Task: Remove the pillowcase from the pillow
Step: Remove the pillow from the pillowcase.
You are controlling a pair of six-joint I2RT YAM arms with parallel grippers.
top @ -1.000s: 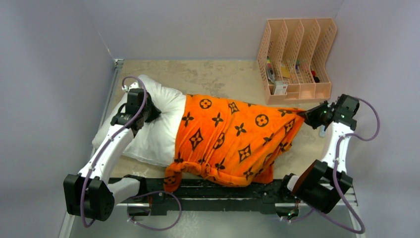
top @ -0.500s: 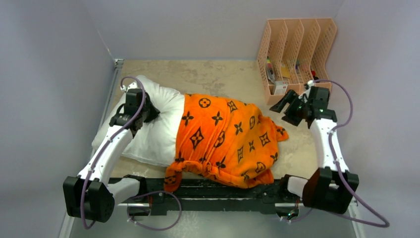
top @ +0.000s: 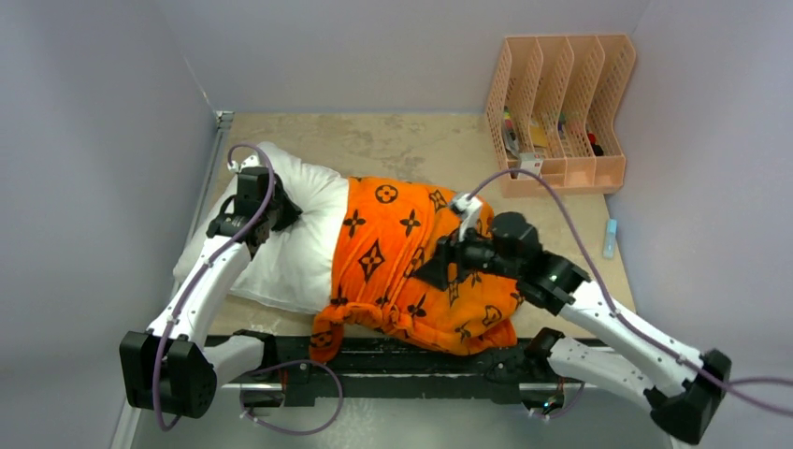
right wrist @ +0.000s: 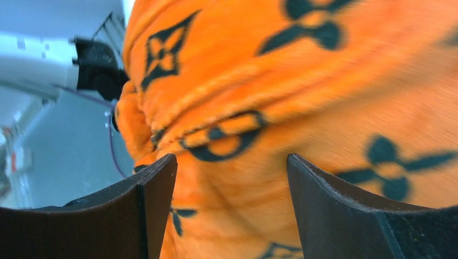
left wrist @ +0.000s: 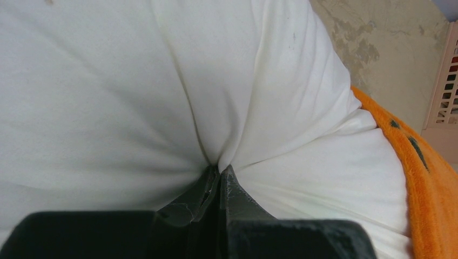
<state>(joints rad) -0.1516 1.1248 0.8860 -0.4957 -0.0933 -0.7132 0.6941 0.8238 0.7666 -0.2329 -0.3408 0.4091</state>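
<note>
Across table, pillow left-right, pillowcase rightward

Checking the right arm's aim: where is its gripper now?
Top view: the right gripper is open over the middle of the orange pillowcase, right of the bare end of the white pillow.

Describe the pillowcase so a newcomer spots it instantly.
On the tan table lies a large white stuffed pillow. The bright orange plush pillowcase covers its right part; unlike the peach plastic file rack behind, it is floppy, with black flower motifs.
</note>
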